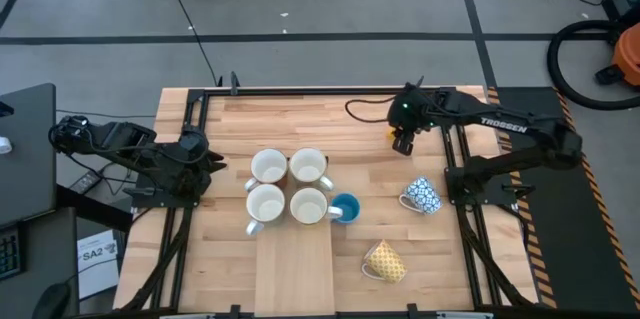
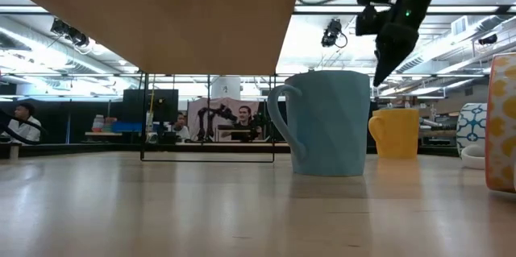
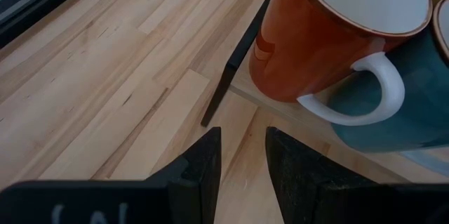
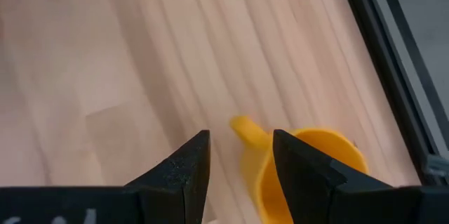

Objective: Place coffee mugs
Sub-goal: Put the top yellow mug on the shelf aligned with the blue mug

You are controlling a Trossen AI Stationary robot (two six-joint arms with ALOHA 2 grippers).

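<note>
Several mugs with white insides (image 1: 288, 185) stand upright in a tight block mid-table, a bright blue mug (image 1: 344, 208) beside them. In the left wrist view the nearest of them is an orange mug (image 3: 309, 34) with a white handle, next to a dark teal one (image 3: 414, 104). My left gripper (image 3: 242, 161) waits open at the table's left, short of the orange mug. My right gripper (image 4: 240, 155) hangs open above a plain yellow mug (image 4: 309, 171) that stands upright at the far right (image 2: 397, 132); its handle (image 4: 245, 131) shows below the gap between the fingers.
A blue-and-white patterned mug (image 1: 423, 196) lies on its side at the right. A yellow patterned mug (image 1: 385, 261) lies near the front edge. The block of mugs stands on a paler board (image 1: 295, 269). Black frame rails (image 1: 470, 209) run along the table's sides. Bare wood lies at the far left.
</note>
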